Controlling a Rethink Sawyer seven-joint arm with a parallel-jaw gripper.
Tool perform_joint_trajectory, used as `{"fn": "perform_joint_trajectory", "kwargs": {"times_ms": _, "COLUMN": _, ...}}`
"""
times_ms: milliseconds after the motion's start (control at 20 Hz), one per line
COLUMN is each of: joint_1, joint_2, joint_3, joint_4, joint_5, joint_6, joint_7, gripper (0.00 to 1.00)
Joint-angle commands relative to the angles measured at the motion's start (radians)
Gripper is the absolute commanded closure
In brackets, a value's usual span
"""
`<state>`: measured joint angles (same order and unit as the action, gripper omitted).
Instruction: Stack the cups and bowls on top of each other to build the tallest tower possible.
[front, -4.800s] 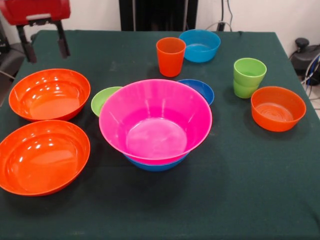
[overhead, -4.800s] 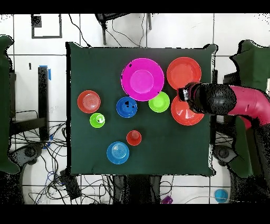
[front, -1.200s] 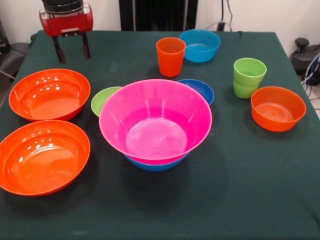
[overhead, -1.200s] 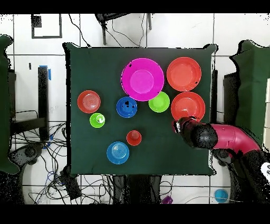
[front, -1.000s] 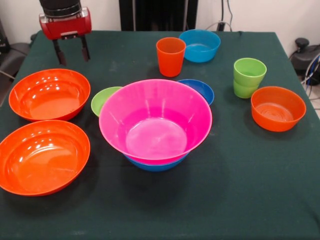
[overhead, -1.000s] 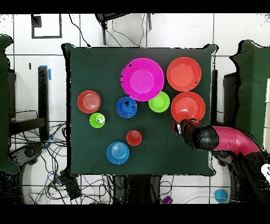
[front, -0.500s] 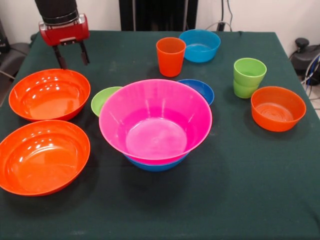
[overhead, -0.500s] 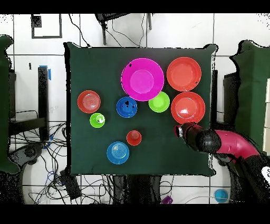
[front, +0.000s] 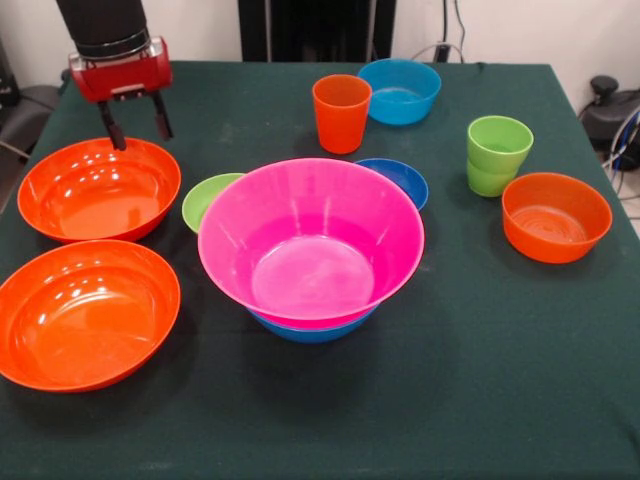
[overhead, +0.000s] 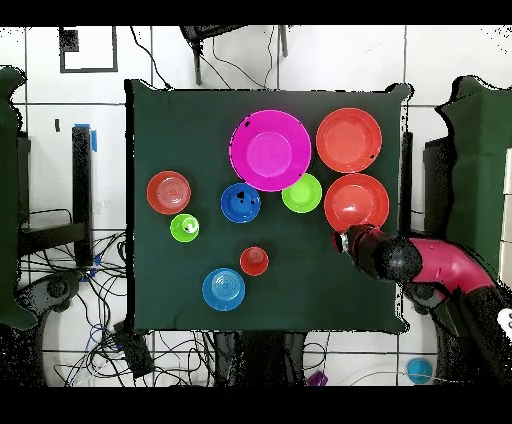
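From the front view, I have the gripper (front: 132, 123) hanging over the far rim of the farther large orange bowl (front: 98, 188), its two fingers spread apart with nothing between them. I judge this to be the approach for picking that bowl up. The next move, as I read it, calls for lowering so one finger goes inside the rim and one outside, then closing on the wall. The tower (front: 311, 243) so far is the pink bowl nested in the blue one, standing mid-tabletop, well apart from the gripper. A second large orange bowl (front: 86, 312) sits just nearer the camera. The orange cup (front: 341, 112), the stacked green cups (front: 497, 154), the light blue bowl (front: 400, 90) and the small orange bowl (front: 556, 216) all wait, unstacked.

From the overhead view, the arm reaches in from the lower right, and the gripper (overhead: 345, 241) sits just at the edge of the same orange bowl (overhead: 356, 202). The pink bowl (overhead: 270, 150) lies beyond, with the small green bowl (overhead: 301, 193) between. I cannot judge the fingers' opening here.
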<state>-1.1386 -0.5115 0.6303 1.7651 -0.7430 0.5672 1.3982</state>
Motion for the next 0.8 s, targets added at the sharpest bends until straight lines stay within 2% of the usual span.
{"fn": "perform_joint_trajectory", "kwargs": {"times_ms": 50, "joint_1": 0.027, "joint_2": 0.058, "joint_3": 0.068, "joint_4": -0.121, "joint_5": -0.080, "joint_6": 0.117, "joint_7": -0.340, "gripper": 0.00}}
{"fn": "perform_joint_trajectory", "kwargs": {"times_ms": 200, "joint_1": 0.039, "joint_2": 0.153, "joint_3": 0.063, "joint_4": -0.182, "joint_5": -0.095, "joint_6": 0.094, "joint_7": -0.324, "gripper": 0.00}}
{"fn": "perform_joint_trajectory", "kwargs": {"times_ms": 400, "joint_1": 0.051, "joint_2": 0.187, "joint_3": 0.041, "joint_4": -0.200, "joint_5": -0.097, "joint_6": 0.095, "joint_7": -0.296, "gripper": 0.00}}
{"fn": "perform_joint_trajectory", "kwargs": {"times_ms": 800, "joint_1": 0.037, "joint_2": 0.244, "joint_3": 0.037, "joint_4": -0.235, "joint_5": -0.101, "joint_6": 0.088, "joint_7": -0.316, "gripper": 0.00}}
